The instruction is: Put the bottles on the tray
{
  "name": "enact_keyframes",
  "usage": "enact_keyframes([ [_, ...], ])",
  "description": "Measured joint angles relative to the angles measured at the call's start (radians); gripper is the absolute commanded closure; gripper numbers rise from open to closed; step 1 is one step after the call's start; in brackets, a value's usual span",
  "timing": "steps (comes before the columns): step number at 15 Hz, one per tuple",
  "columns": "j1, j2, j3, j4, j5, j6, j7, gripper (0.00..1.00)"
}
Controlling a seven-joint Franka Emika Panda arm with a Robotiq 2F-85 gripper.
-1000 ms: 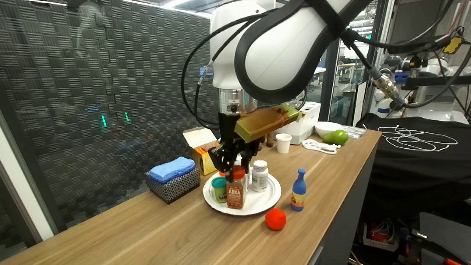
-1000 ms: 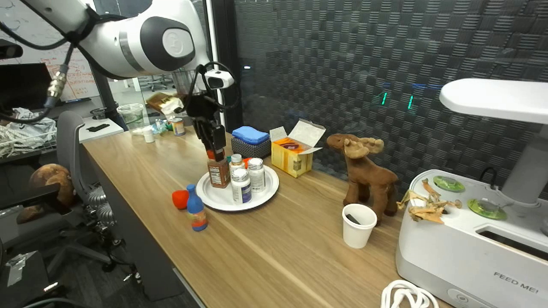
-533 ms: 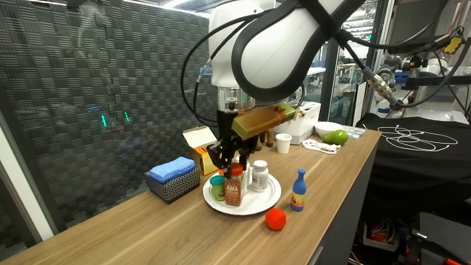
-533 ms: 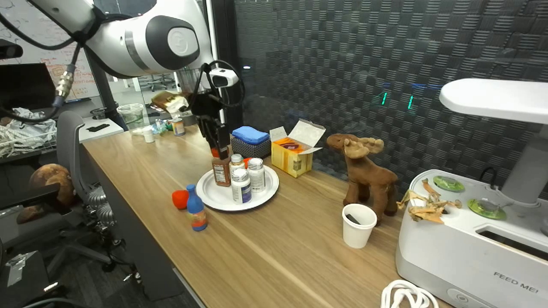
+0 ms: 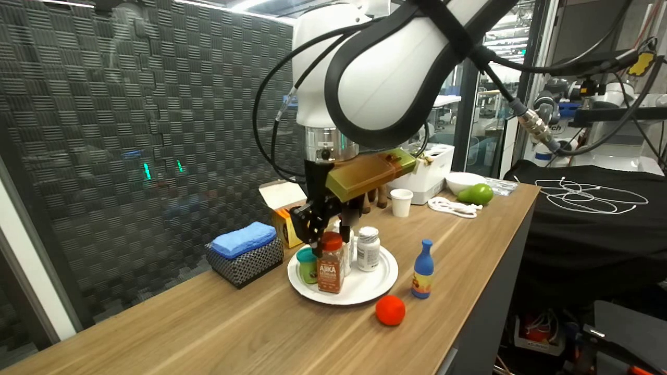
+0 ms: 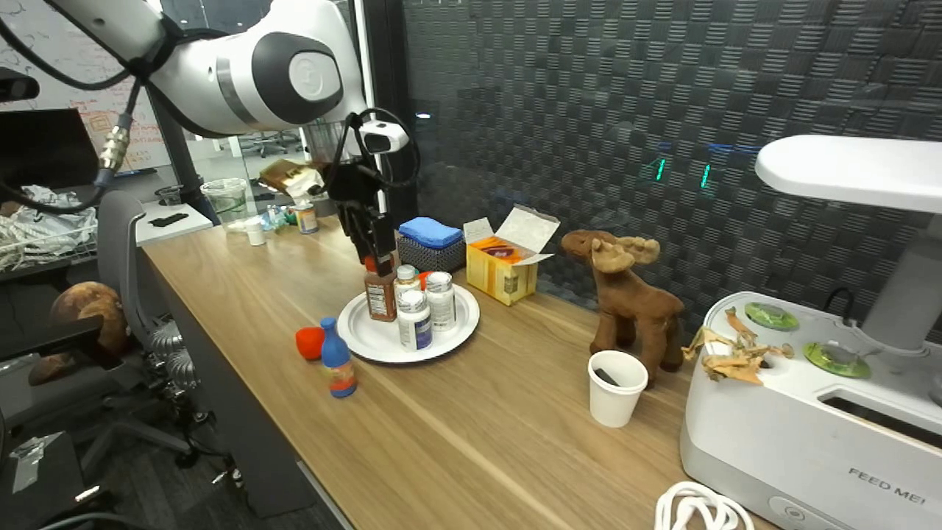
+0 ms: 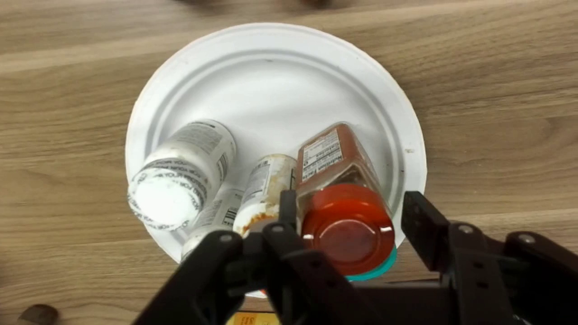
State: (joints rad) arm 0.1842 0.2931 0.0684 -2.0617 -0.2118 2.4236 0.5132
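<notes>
Wood tbl point(image 7: 496, 81); wht btl point(image 7: 265, 188), poss. stained.

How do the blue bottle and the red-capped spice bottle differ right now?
The blue bottle stands on the wooden table; the red-capped spice bottle stands on the white tray. The blue bottle narrows to a slim neck; the spice bottle is boxy with a wide top. The open gripper straddles the spice bottle's top; the blue bottle is clear of it. Both are upright.
</notes>
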Motion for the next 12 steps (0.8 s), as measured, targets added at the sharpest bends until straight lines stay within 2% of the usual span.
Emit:
enact_keyframes([
  [1,0.003,0.000,0.000,0.000,0.000,0.000,0.000,0.00],
  [7,0.013,-0.046,0.000,-0.017,0.001,-0.010,0.001,0.00],
  [12,-0.007,-0.173,-0.005,-0.135,0.030,-0.024,0.002,0.00],
])
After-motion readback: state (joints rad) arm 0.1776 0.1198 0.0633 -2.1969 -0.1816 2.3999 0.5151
